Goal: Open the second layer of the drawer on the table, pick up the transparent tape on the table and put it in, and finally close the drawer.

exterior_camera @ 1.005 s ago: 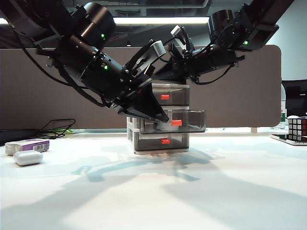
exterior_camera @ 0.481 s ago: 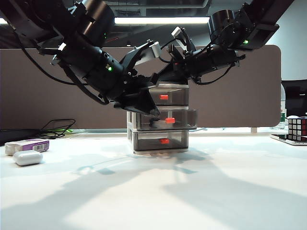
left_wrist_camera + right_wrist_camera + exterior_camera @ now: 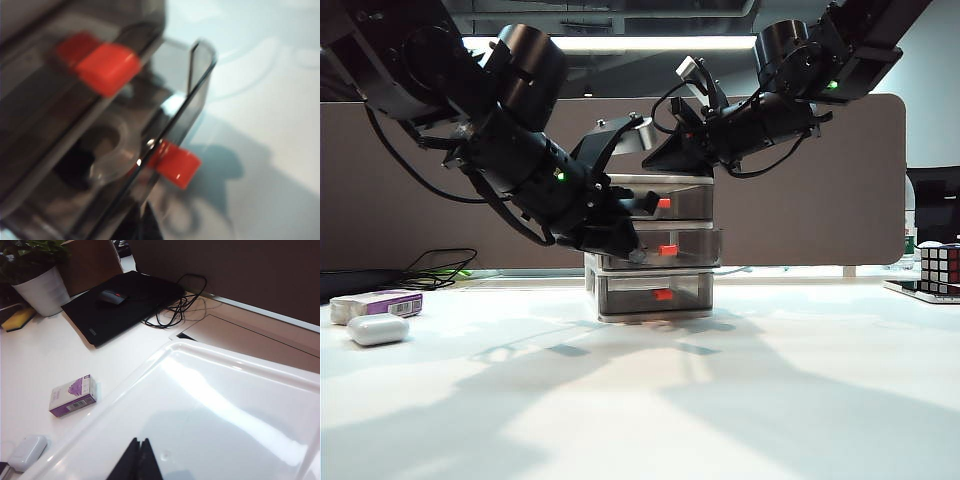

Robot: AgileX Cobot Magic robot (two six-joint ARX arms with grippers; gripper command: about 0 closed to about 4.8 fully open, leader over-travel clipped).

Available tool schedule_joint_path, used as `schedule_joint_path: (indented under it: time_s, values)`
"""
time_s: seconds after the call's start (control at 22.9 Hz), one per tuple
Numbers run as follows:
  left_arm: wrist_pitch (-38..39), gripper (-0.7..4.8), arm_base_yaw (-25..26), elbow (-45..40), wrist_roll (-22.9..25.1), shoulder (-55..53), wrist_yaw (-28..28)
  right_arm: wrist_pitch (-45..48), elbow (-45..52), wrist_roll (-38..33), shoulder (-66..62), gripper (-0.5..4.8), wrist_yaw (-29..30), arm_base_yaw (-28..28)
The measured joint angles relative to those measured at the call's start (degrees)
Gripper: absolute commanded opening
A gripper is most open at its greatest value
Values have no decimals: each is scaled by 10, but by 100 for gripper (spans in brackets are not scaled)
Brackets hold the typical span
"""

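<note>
A: Middle drawer (image 3: 660, 248) is nearly home now; a second ago it stuck well out past the unit's front with its red handle (image 3: 668, 249) out to the right. Now only slightly proud of the top drawer (image 3: 665, 201) and bottom drawer (image 3: 658, 293).

B: Tape?

A: Inside. Left wrist view shows the clear tape ring (image 3: 107, 150) lying on the floor of the middle drawer, behind its smoky front wall. Blurred, but the ring shape reads.

B: Grippers?

A: Left gripper (image 3: 625, 245) is at the drawer's front, at 9 o'clock from the handle, jaws fully closed, holding nothing. It's pushing with the closed tips. Right gripper (image 3: 136, 460) (image 3: 675, 150) sits on the top of the white drawer unit (image 3: 240, 405), jaws together, empty, seemingly bracing it. From outside it's at 12 o'clock above the unit.

B: Step?

A: Last one, closing. Open and place look done.

B: Next move?

A: Short straight push along the drawer's travel until its front is flush with the other two. Keep the right one pressing down so the unit doesn't slide on the table (image 3: 640, 400). Then back both off.

B: Clutter?

A: Purple box (image 3: 382, 303) and white case (image 3: 378, 329) sit far at 9 o'clock, close together. Not in the way.
</note>
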State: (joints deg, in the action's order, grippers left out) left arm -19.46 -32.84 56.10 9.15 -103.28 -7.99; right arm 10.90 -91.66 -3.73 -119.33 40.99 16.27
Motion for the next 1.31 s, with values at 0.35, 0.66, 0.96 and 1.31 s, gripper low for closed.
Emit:
schedule_joint_path:
  time_s: [0.35, 0.66, 0.96, 1.31]
  values:
    - [-53, -6, 0, 0, 0, -1, 66, -3, 0, 8, 0, -5, -3, 0]
    - [-86, -6, 7, 0, 0, -2, 101, -5, 0, 12, 0, -5, -5, 0]
    - [-63, -6, 7, 0, 0, 7, 95, -3, 0, 12, 0, -5, 7, 0]
    - [43, -6, 7, -67, 13, 214, 50, -83, 4, 63, 121, -5, 15, -4]
